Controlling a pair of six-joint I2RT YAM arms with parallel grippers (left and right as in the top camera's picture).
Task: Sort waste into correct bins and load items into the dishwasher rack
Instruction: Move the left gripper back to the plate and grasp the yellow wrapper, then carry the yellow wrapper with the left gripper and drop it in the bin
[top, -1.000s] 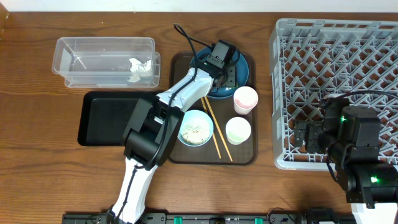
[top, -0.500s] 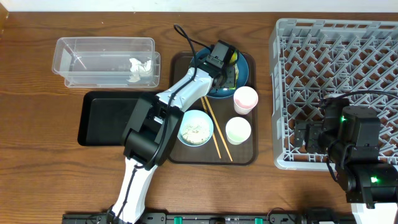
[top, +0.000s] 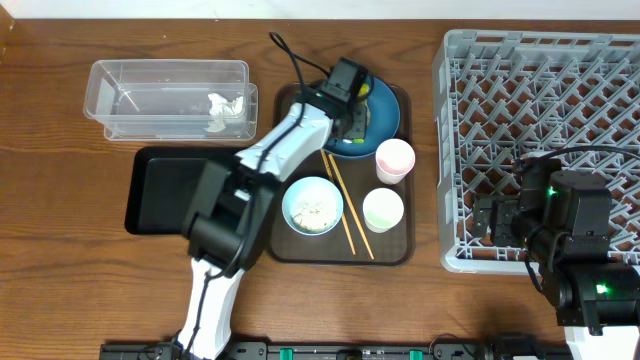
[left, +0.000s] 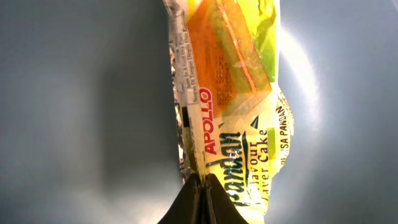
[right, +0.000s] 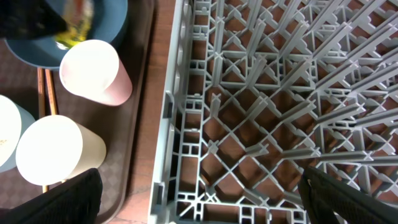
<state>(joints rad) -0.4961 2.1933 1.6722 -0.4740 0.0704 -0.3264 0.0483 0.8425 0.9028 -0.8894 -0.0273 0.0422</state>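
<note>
Left gripper (left: 202, 194): fingertips pressed together, pinching the thin seam at one end of the snack wrapper (left: 227, 81). Nothing else is in the grip.
Wrapper location: over the dark blue plate (top: 388, 125), at the far end of the brown serving tray (top: 400, 250). Whether it hangs clear of the plate surface cannot be told.
Legible writing: "APOLLO" in red; "Pandan flavour Cake" in dark green; a partial "…SA PANDAN" on the curled edge. The fine print along the silver seam is too small to read.
Right gripper (right: 199, 186): fingers spread wide and empty, above the near-left corner of the dishwasher rack (top: 540, 100).
Bins: the clear tub (top: 170, 85) holds crumpled tissue (top: 225, 108). The black tray (top: 165, 190) lies just in front of it.
Risk, grip: only a narrow strip of slick foil is held. A quick swing could pull it free and drop it on the serving tray or the table.
Risk, route: a low carry could drag the dangling end over the plate rim or across the rice bowl (top: 312, 205).
Risk, sorting: releasing into the wrong bin would mix waste types.
</note>
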